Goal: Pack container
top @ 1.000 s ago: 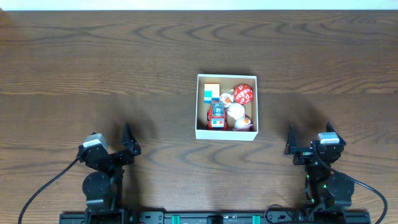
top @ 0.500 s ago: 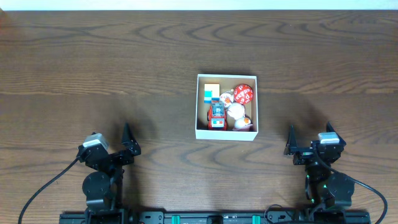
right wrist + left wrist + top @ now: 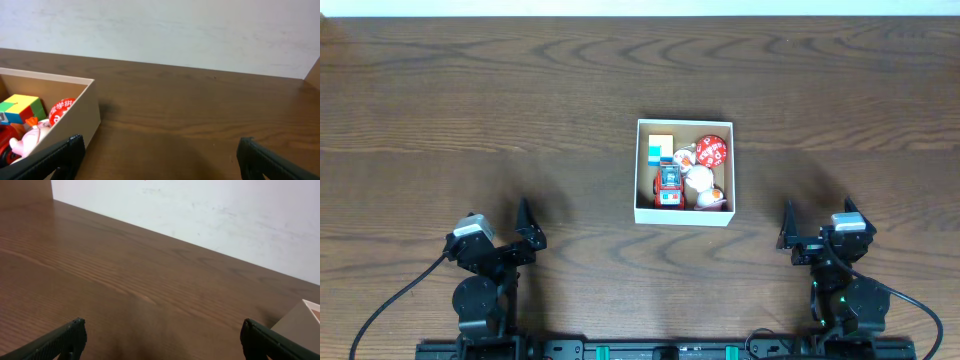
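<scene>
The container [image 3: 682,216], a shallow white-walled square box, sits in the middle of the table. It holds a red toy car [image 3: 668,187], a red round disc [image 3: 712,150], a coloured cube [image 3: 661,148] and small white figures [image 3: 699,179]. My left gripper [image 3: 498,228] rests open near the front edge, well to the box's lower left. My right gripper [image 3: 817,222] is open at the front right. In the right wrist view the gripper [image 3: 160,147] holds nothing, and the container's wall [image 3: 67,120] lies just left of it. Only a corner of the container [image 3: 300,322] shows beside the empty left gripper [image 3: 161,332].
Dark wood table [image 3: 470,110] extends on all sides of the box. A white wall [image 3: 160,30] runs along the table's far edge. Cables [image 3: 390,305] trail from both grippers at the front.
</scene>
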